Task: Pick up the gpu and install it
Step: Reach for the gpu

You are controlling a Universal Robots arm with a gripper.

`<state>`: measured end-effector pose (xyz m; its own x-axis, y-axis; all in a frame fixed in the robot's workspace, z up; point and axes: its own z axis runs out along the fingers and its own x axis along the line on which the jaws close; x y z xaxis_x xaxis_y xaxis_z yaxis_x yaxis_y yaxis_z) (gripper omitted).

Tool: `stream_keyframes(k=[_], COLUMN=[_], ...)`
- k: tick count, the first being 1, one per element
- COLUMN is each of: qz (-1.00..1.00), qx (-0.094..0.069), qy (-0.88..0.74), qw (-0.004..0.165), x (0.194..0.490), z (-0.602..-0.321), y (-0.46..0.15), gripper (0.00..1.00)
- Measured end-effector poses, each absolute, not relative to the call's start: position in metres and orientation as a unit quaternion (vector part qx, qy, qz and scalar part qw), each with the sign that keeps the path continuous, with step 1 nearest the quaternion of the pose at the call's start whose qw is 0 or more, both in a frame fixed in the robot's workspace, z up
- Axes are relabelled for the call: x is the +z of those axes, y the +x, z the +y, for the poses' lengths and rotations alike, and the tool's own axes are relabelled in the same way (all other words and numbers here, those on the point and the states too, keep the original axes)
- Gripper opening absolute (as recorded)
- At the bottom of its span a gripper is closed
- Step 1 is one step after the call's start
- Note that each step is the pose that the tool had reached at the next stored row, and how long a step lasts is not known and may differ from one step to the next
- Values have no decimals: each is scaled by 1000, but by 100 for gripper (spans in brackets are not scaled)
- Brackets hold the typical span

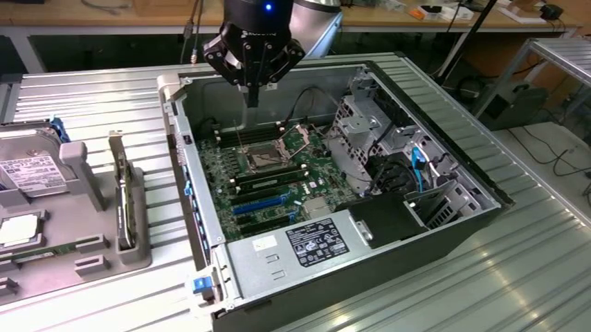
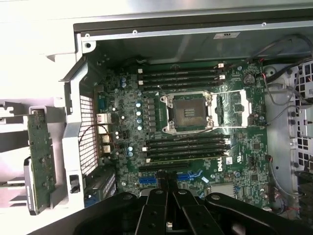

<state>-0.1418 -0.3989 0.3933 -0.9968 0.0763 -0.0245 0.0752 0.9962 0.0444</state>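
One gripper (image 1: 251, 99): hangs over the open computer case (image 1: 196, 207), above the far end of the motherboard (image 1: 221, 166); clear of the board, holding nothing.
fingers (image 2: 155, 209): two, dark, pressed together, nothing pinched.
gpu (image 1: 124, 207): one, outside the case, standing on edge in a grey holder (image 1: 138, 259) at the exterior view's left; silver bracket at its far end; well apart from the gripper.
exterior view gives: hard drive (image 1: 28, 173) with a white label and a narrow green memory stick (image 1: 46, 252) in the same holder; power supply (image 1: 309, 242) at the case's near end; drive cage (image 1: 360, 131); blue cables (image 1: 417, 166); ribbed metal surface (image 1: 517, 277) under everything.
wrist view gives: a straight-down look at the motherboard (image 2: 122, 112); processor socket (image 2: 190, 111) with its metal frame; the gpu (image 2: 40, 161) beyond the case wall (image 2: 76, 132), showing a green board face with small parts.
counts: one socket; two banks of dark memory slots, one on each side of the socket; one blue expansion slot (image 1: 259, 204) near the power supply.
edges: the case's side wall stands between the holder and the motherboard.
open room: the case top is open; the board's middle is bare of cards; the drive cage and cables crowd the board's edge at the exterior view's right.
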Motion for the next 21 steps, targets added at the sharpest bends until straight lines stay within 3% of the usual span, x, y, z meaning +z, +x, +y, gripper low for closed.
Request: stream_keyframes(k=[21], qz=[999], qx=[22], qy=[38], qw=[13], x=[393], z=[-399], y=[-171], gripper=[10])
